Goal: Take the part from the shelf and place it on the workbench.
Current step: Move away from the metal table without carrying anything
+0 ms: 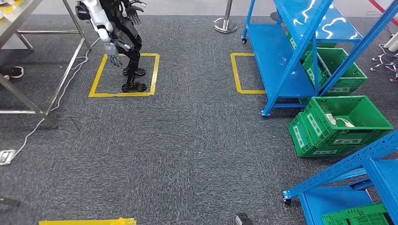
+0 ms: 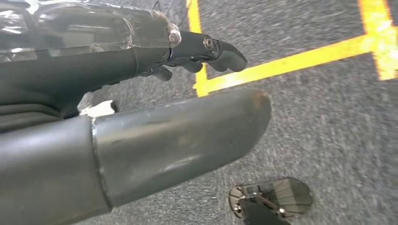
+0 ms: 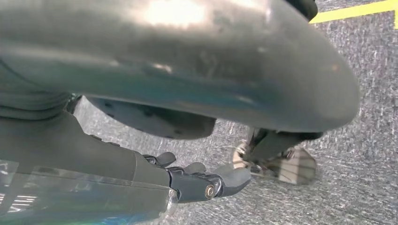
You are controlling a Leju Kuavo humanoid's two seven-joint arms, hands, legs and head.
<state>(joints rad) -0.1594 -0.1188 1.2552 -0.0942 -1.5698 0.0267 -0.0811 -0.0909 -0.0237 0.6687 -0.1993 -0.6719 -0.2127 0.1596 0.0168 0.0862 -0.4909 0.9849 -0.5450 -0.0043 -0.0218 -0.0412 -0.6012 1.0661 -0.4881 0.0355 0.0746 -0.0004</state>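
At both wrists, my left hand (image 2: 141,93) and right hand (image 3: 164,154) hang over grey carpet, fingers (image 2: 216,49) loosely apart, holding nothing. I judge the approach step is in hand: next I must walk to the blue shelf (image 1: 291,56). A pale part (image 1: 339,121), too small to identify, lies in a green crate (image 1: 345,126) beside it.

The left hand (image 2: 141,117) has a thick smooth grey thumb and darker fingers (image 2: 220,51). The right hand (image 3: 197,154) looks alike. Clear shiny film wraps both.
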